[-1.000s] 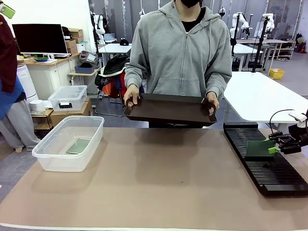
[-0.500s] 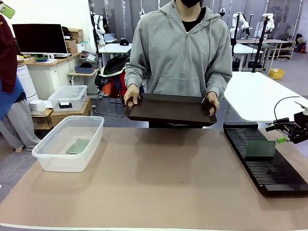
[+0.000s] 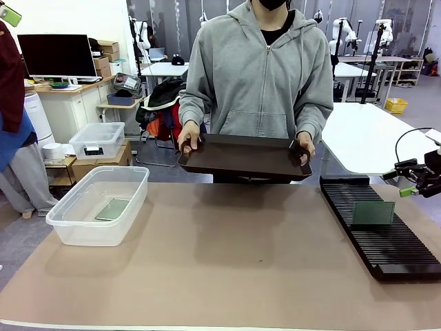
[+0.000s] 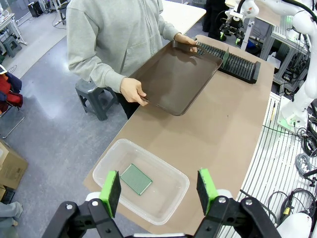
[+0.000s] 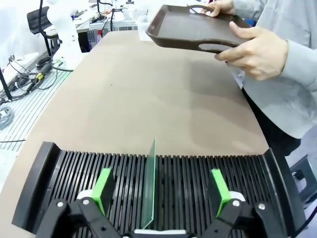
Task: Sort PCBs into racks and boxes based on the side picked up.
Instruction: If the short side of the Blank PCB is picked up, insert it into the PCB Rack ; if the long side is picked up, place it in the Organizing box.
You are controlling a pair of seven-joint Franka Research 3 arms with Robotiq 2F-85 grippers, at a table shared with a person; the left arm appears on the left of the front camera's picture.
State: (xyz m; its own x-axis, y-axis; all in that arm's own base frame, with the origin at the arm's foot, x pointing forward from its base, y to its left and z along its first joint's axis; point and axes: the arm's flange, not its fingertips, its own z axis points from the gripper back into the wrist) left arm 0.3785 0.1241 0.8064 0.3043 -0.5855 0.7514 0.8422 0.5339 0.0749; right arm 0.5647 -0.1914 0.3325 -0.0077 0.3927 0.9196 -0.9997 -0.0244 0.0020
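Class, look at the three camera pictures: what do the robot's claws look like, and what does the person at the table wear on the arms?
Each claw is black, with two fingers tipped by bright green pads: the left claw in its wrist view, the right claw in its own. At the front view's right edge, a black cable loops above the right claw. The person's sleeves are light grey, part of a zipped hoodie.
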